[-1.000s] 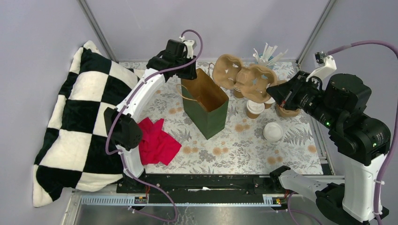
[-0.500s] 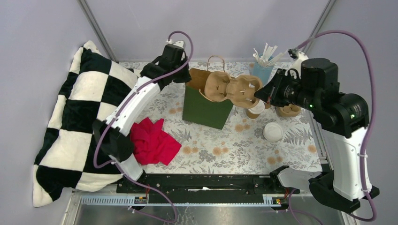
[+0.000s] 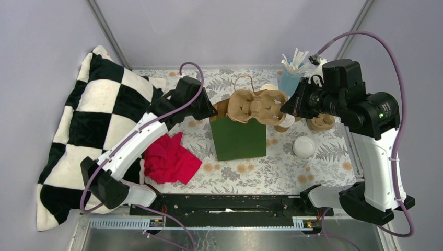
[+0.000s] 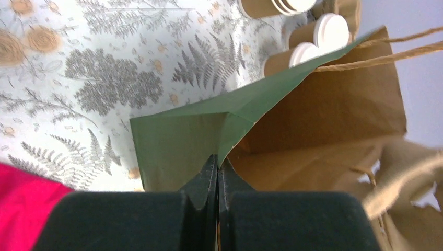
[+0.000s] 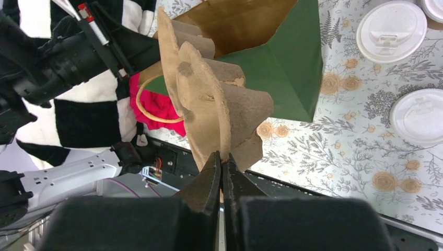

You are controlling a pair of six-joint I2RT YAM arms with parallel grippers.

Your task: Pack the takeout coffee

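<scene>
Left gripper [image 4: 217, 163] clenched on the 9 o'clock rim of the green bag [image 3: 237, 140], right gripper [image 5: 222, 160] pinching the cup carrier [image 3: 252, 104] over its mouth; next I'd lower it straight in.

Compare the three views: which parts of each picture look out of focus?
Top external: sharp throughout, evenly lit, green paper bag crisp. Left wrist: black gripper fingers nearest the lens and the tan moulded-pulp cup carrier are soft. Right wrist: only its near fingers blur.
</scene>
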